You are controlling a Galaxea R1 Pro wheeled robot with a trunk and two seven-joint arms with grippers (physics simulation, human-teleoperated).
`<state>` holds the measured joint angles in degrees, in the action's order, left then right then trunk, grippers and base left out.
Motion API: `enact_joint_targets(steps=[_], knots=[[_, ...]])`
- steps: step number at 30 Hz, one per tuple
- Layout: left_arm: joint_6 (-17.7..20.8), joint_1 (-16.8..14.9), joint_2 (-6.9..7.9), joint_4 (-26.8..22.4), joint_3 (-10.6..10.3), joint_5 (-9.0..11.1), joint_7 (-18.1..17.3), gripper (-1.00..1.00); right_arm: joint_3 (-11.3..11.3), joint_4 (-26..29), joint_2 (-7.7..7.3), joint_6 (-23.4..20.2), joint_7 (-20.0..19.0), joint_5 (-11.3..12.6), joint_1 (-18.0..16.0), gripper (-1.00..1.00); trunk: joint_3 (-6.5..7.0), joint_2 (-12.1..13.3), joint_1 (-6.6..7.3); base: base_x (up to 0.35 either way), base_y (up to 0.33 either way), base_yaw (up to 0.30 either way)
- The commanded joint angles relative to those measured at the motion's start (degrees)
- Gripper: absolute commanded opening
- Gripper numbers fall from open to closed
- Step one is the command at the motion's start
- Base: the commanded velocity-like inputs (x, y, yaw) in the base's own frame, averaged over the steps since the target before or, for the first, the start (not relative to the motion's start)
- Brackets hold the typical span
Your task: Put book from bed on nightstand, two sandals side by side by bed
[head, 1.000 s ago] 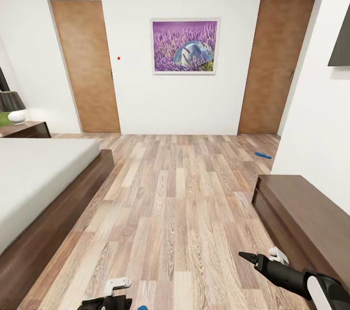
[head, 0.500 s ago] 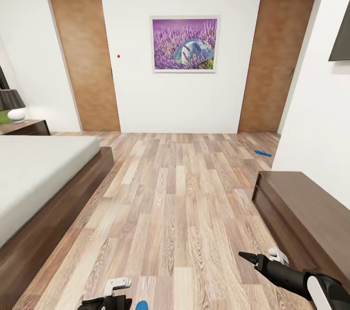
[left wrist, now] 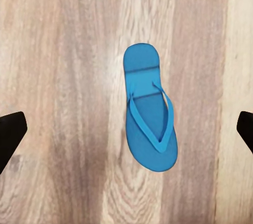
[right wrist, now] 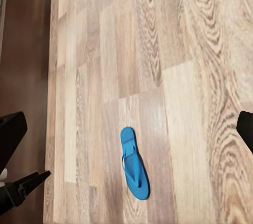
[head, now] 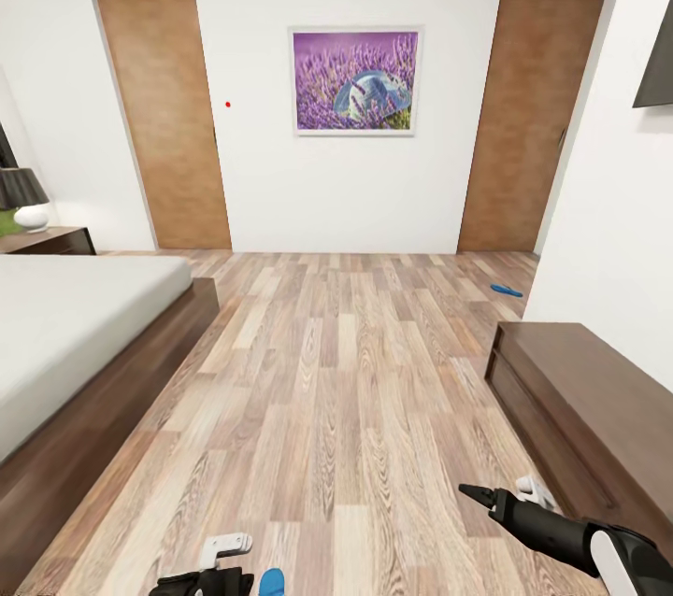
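Observation:
One bright blue sandal (left wrist: 149, 113) lies flat on the wood-plank floor directly below my left gripper (left wrist: 127, 128), which is open, its dark fingers (left wrist: 11, 132) wide on either side. In the head view this sandal (head: 271, 582) peeks in at the bottom edge beside the left gripper (head: 210, 568). The second sandal (head: 506, 290) lies far off by the right wall. My right gripper (head: 500, 490) hovers open above the floor near the bench. The bed (head: 75, 325) is at left, with a nightstand (head: 47, 241) behind it. The book is out of view.
A long dark bench (head: 589, 400) stands against the right wall. Two closed wooden doors (head: 164, 120) and a purple picture (head: 355, 80) are on the far wall. A lamp (head: 23, 199) sits on the nightstand. Wide floor (head: 346, 372) runs between bed and bench.
The camera has shifted slightly, so more of the near sandal shows at the head view's bottom edge. Both arms hold the same pose.

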<state>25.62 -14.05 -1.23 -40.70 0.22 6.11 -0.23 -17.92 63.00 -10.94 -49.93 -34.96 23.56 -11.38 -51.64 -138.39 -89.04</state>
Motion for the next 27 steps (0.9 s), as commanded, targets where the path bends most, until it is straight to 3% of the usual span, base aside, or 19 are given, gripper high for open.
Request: enact_joint_targets(steps=[1,12,27], knots=[[0.32,-0.01,0.00,-0.08,0.01,0.57,0.05,1.00,-0.10,0.02,0.00,-0.34,-0.20,0.00,-0.04,1.00,-0.24,-0.44,-0.21,0.000,0.000,0.000],[0.31,-0.01,0.00,-0.08,-0.02,0.57,0.05,1.00,-0.10,0.05,-0.01,-0.34,-0.27,0.03,-0.04,1.00,-2.22,-4.85,-2.63,0.000,0.000,0.000],[0.33,-0.01,0.00,-0.08,0.03,0.57,0.05,1.00,-0.10,0.16,0.02,-0.34,-0.37,0.09,-0.04,1.00,-5.54,-5.05,-3.02,0.000,0.000,0.000]])
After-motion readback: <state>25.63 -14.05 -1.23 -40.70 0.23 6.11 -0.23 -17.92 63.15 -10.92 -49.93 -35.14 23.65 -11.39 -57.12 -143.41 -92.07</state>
